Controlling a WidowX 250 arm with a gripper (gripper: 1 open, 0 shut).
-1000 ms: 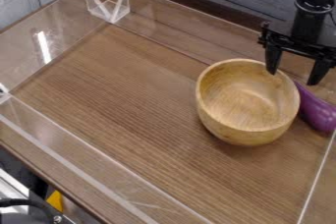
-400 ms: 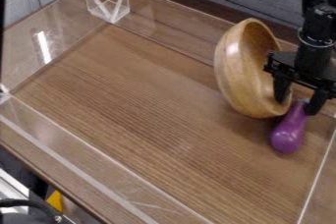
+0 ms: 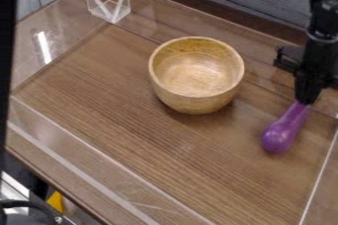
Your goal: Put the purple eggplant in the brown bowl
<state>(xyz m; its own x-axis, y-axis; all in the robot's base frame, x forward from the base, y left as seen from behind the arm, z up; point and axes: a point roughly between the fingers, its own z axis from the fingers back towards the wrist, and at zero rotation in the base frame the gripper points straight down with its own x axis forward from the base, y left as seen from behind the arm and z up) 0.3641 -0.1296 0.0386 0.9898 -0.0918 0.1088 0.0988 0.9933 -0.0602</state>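
no readable text, labels, brands or numbers, though the small, soft view might hide faint marks

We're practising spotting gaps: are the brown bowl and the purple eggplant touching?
Apart. The camera view shows bare table between the brown bowl and the purple eggplant.

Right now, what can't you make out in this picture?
- Whether the eggplant is gripped: in the camera view, the dark jaws blur into one shape around its upper tip.
- That upper tip: hidden by the jaws.
- The arm: cut off by the right edge.
- The underside of the brown bowl: hidden by its own wall.
- What the wire-like white object is for: too little detail.
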